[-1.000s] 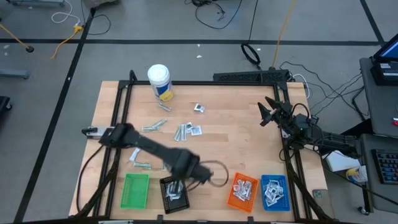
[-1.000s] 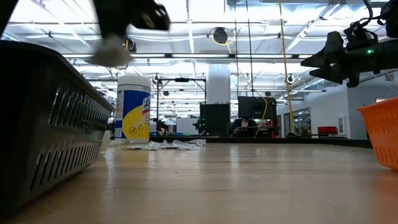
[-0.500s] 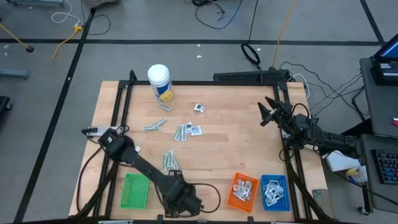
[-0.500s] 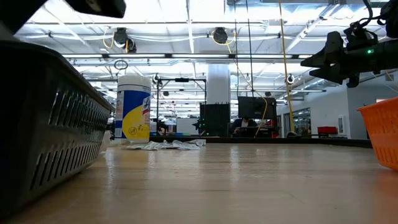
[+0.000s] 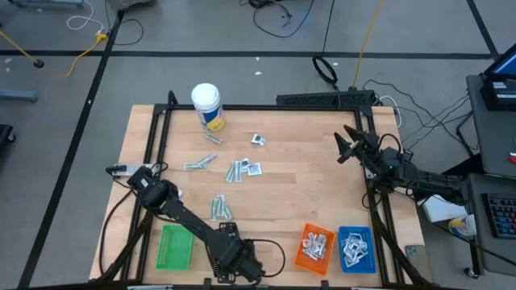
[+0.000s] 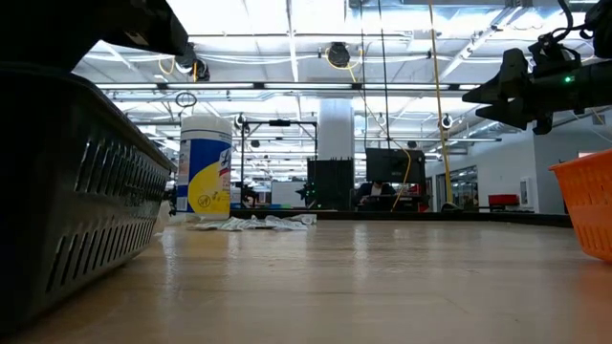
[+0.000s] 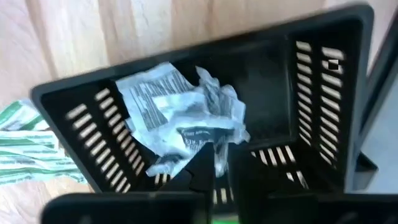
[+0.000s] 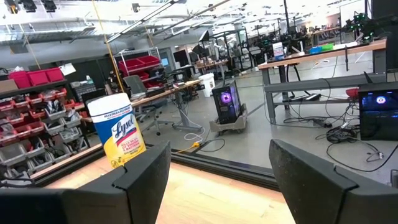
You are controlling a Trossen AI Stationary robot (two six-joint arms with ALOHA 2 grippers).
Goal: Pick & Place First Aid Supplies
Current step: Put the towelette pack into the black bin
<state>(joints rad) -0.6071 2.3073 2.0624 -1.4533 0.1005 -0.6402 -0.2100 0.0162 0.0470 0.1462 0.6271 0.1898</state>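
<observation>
Black tray (image 7: 311, 93) holds crumpled packets (image 7: 180, 118); white bottle (image 5: 206, 105) stands well apart

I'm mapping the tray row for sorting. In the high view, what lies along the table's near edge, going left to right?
Green tray → left claw over the black tray, which it mostly hides → orange tray → blue tray.

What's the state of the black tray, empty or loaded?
Loaded. The left wrist view shows a crumpled pile of packets lying inside the black tray, with part of the tray floor bare beside them.
</observation>
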